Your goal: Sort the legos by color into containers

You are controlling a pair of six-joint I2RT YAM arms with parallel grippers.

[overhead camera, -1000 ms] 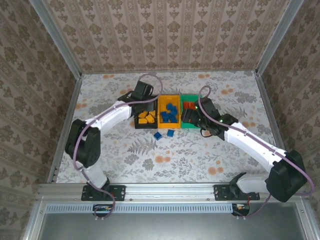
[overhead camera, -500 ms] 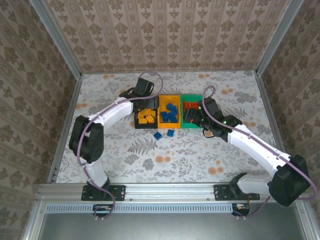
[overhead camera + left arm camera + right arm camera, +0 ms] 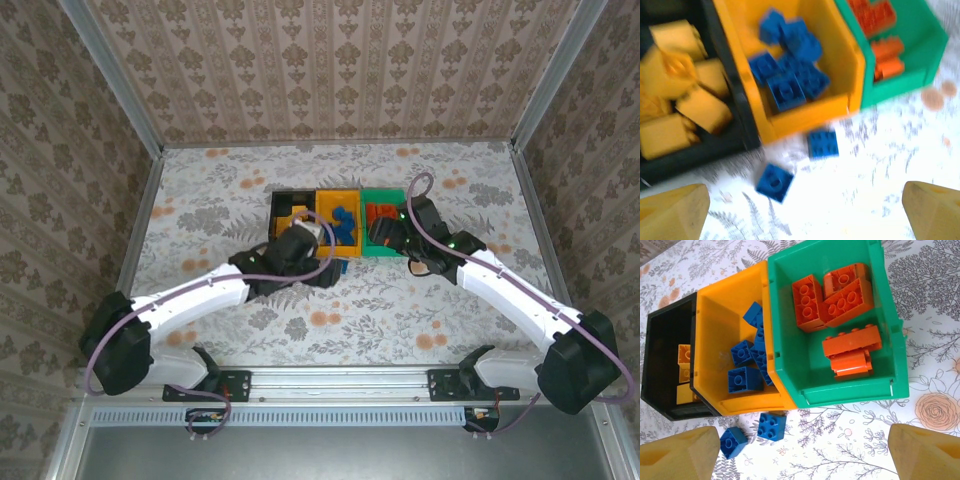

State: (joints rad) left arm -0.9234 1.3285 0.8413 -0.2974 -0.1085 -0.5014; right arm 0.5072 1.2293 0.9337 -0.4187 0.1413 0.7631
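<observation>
The containers sit in a row: a black bin (image 3: 740, 125) with yellow legos (image 3: 702, 107), a yellow-orange bin (image 3: 715, 340) with blue legos (image 3: 745, 379), and a green bin (image 3: 790, 340) with red-orange legos (image 3: 850, 342). Two blue legos lie on the table just in front of the yellow-orange bin, one flat (image 3: 822, 144) (image 3: 771, 425) and one tilted (image 3: 774, 182) (image 3: 733, 442). My left gripper (image 3: 802, 217) (image 3: 322, 262) hangs open and empty above these two. My right gripper (image 3: 800, 462) (image 3: 384, 232) is open and empty over the green bin's near edge.
The bins stand at the middle of a floral-patterned table (image 3: 420, 310) with patterned walls on three sides. A metal rail (image 3: 330, 378) runs along the near edge. Free room lies left, right and in front of the bins.
My left gripper opened wide, left the black bin and swung back to the near side, above the loose blue legos. The right arm barely moved.
</observation>
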